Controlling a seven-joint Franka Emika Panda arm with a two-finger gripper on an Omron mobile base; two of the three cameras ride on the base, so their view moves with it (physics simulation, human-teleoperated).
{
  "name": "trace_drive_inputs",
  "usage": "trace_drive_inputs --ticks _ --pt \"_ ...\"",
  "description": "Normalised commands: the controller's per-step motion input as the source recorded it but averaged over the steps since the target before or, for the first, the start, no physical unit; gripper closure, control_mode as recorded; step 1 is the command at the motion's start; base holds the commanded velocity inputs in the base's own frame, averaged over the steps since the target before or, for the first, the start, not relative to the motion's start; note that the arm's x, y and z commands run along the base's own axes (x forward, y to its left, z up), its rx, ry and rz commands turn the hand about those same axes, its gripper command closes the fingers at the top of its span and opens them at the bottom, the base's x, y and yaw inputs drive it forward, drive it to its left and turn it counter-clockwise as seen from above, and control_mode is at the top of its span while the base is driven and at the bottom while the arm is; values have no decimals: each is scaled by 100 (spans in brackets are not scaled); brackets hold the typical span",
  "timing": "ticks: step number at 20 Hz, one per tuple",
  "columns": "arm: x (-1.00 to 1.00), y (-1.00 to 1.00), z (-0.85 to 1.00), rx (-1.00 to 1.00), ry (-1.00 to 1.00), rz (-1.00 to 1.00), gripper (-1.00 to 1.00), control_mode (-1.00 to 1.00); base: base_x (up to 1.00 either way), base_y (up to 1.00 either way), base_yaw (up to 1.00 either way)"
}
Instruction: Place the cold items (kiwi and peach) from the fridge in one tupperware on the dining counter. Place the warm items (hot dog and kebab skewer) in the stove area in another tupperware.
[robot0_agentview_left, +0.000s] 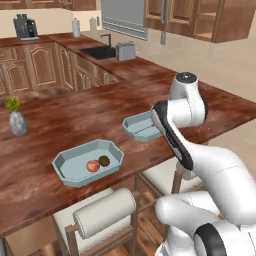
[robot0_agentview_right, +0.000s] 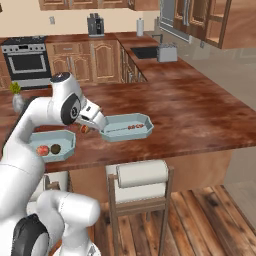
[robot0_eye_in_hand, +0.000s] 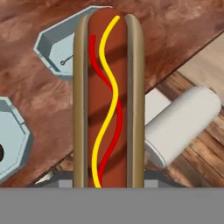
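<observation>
Your gripper (robot0_agentview_right: 86, 128) was clamped partway closed on the hot dog (robot0_eye_in_hand: 108, 100), which stood lengthwise between the jaws above the near edge of the bench (robot0_agentview_left: 60, 125). The peach (robot0_agentview_left: 93, 165) and kiwi (robot0_agentview_left: 104, 160) lay touching in the nearer tupperware (robot0_agentview_left: 65, 162). The second tupperware (robot0_agentview_right: 145, 120), holding the kebab skewer (robot0_agentview_right: 131, 127), sat just beside the gripper.

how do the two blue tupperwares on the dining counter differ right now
The nearer tupperware holds the peach and kiwi side by side; the farther tupperware holds a kebab skewer lying flat.
The nearer tupperware sits close to the counter's front edge by the arm's base; the farther tupperware sits further along, above the stool.
The hot dog, held in the pincer, hangs nearer the farther tupperware.
Both are pale blue, eight-sided and open.
</observation>
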Motion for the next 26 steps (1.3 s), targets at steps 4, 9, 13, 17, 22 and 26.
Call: trace_drive_inputs --ticks 4,9,13,17,22,26 --pt "100 0 0 6 13 -33 100 -100 0 0 0" --pt "100 -26 -13 32 2 -20 100 -100 0 0 0" --pt "100 -20 -21 37 1 -18 100 -100 0 0 0" --pt "100 -14 -19 18 9 -20 100 -100 0 0 0" --pt "92 2 -22 -1 9 -8 100 -100 0 0 0" --pt "81 16 -13 0 4 -9 100 -100 0 0 0"
